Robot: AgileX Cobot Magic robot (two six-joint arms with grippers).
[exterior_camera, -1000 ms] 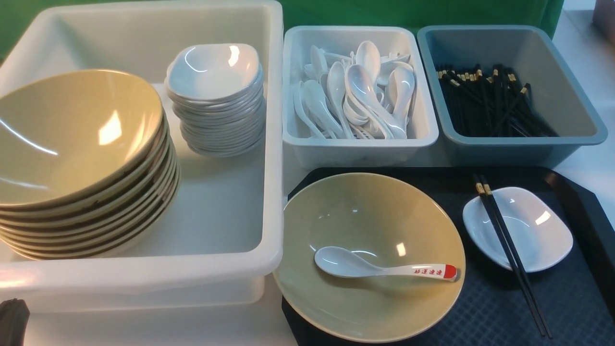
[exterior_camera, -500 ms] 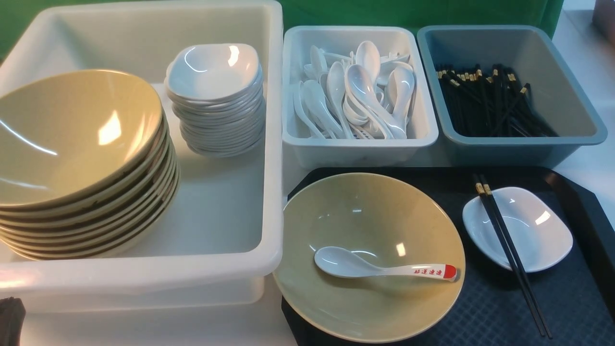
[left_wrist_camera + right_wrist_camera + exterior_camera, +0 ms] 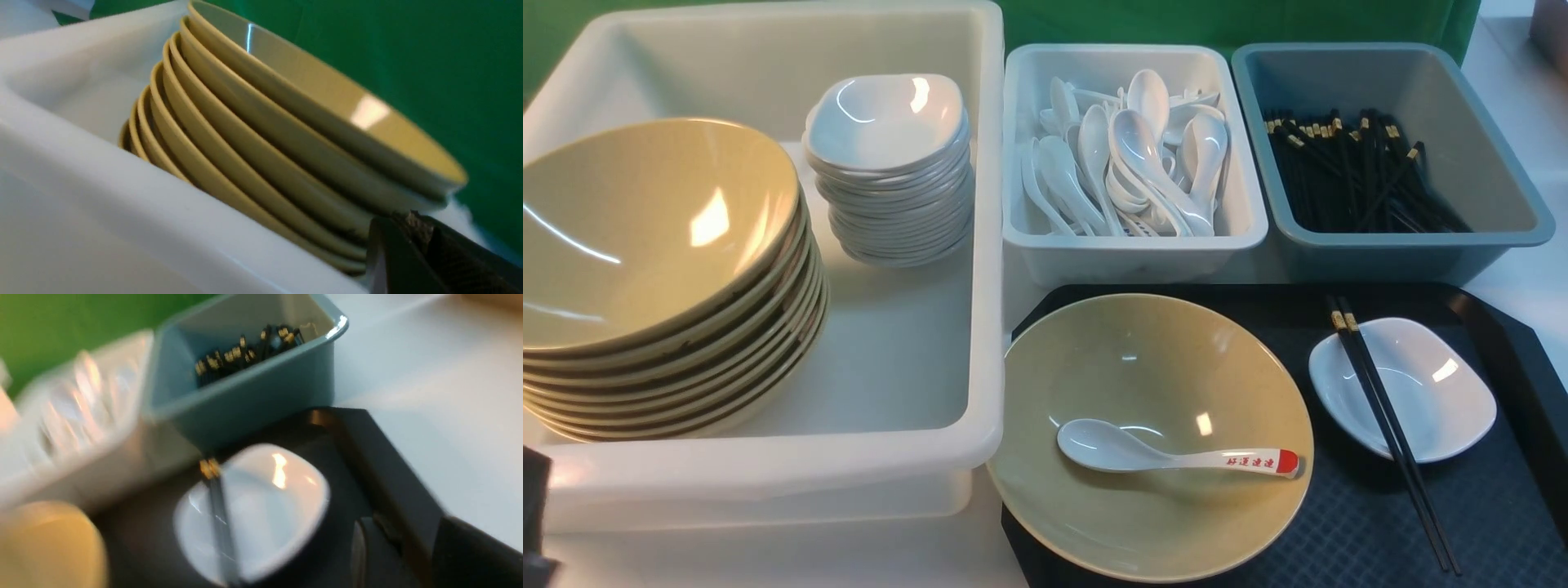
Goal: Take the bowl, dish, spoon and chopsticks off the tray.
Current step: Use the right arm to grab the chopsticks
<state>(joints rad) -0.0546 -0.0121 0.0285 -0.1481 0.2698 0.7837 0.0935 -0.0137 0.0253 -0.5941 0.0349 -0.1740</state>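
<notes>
The tray (image 3: 1486,523) is seen at the lower right of the front frame, with the bowl (image 3: 1152,367) on its left part holding the spoon (image 3: 1111,445), and the chopsticks (image 3: 1388,425) laid across the dish (image 3: 1429,392). Only slivers of the left gripper (image 3: 429,253) and right gripper (image 3: 408,555) are caught at frame edges; the left is shut and the right part open, both empty.
</notes>
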